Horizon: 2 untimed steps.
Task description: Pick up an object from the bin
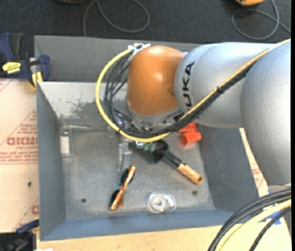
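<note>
Arm (pixel 231 88) enters from 3 o'clock, and its orange cover (pixel 152 80) sits over the middle of the bin (pixel 48 166).

Gripper (pixel 122 155) pokes out below the cover, low over the bin floor, slightly toward 7 o'clock of bin centre. Cannot tell whether it is released or clenched, as the cover and cables hide most of it. Cannot tell if it touches anything.

Nearest thing is a slim orange-and-black stick (pixel 122 188), lying flat at 6 o'clock of the gripper. It is tilted, with its upper end just beside the gripper tip and its lower end toward the front wall.

At 3 o'clock of the gripper lies a brush (pixel 178 164) with a dark head and a wooden handle running toward 4 o'clock. A red block (pixel 190 135) sits at 2 o'clock, partly under the arm.

A clear ring (pixel 160 202) lies at 5 o'clock, near the front wall. A clear tube (pixel 65 143) lies at 9 o'clock, well apart, by the left wall.
</note>
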Tool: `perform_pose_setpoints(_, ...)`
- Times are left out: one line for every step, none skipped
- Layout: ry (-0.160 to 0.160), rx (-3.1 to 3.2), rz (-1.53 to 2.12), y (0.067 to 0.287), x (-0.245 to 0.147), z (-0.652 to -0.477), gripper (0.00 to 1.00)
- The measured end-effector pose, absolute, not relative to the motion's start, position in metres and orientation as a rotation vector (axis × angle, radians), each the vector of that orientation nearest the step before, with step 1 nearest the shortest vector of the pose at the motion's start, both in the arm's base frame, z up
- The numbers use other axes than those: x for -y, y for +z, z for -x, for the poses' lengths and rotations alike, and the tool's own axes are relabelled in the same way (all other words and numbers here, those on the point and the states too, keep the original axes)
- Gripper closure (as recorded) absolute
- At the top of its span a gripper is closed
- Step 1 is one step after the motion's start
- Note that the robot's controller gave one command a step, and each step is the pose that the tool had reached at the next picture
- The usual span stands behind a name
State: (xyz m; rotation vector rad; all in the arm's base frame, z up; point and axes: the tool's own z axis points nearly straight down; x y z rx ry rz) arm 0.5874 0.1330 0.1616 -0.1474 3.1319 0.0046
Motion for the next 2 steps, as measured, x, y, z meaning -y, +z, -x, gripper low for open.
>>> perform_pose_setpoints(-0.003, -3.118, 0.353, 0.136, -0.104, -0.568, 0.0)
perform_pose_setpoints(0.005, -3.131, 0.196, 0.132, -0.09, -0.568, 0.0)
